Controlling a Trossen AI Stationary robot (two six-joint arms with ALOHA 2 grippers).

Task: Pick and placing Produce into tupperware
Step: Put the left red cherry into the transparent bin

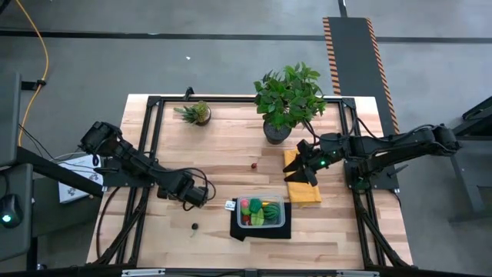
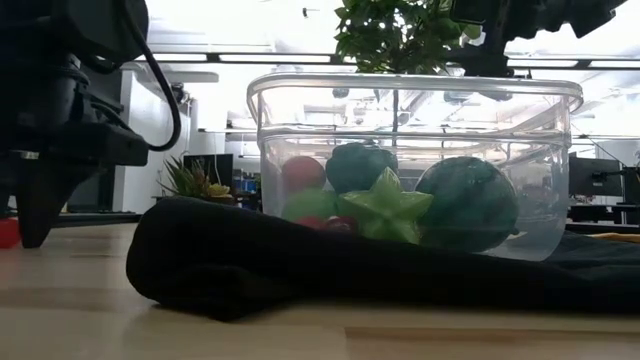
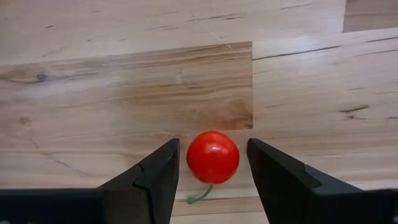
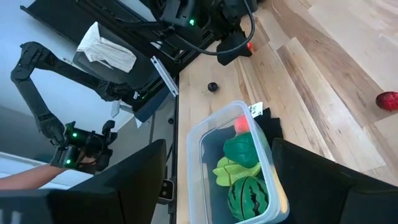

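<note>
A small red ball with a green stalk (image 3: 212, 157), a piece of produce, lies on the wooden table. My left gripper (image 3: 213, 163) points down over it, open, one finger on each side with a thin gap on both. The clear tupperware (image 1: 261, 211) stands on a black mat (image 1: 261, 230) and holds a green star fruit (image 2: 385, 207), a small watermelon (image 2: 467, 203) and red and green pieces. A dark berry (image 1: 194, 226) and a red piece (image 1: 254, 165) lie loose on the table. My right gripper (image 1: 301, 165) hangs open above the yellow cloth (image 1: 304, 191).
A large leafy potted plant (image 1: 288, 100) and a small one (image 1: 196, 114) stand at the far edge. A black frame (image 1: 154, 138) runs round the tabletop. A white tag (image 1: 230, 205) lies left of the tupperware. Bare wood lies between the left gripper and the mat.
</note>
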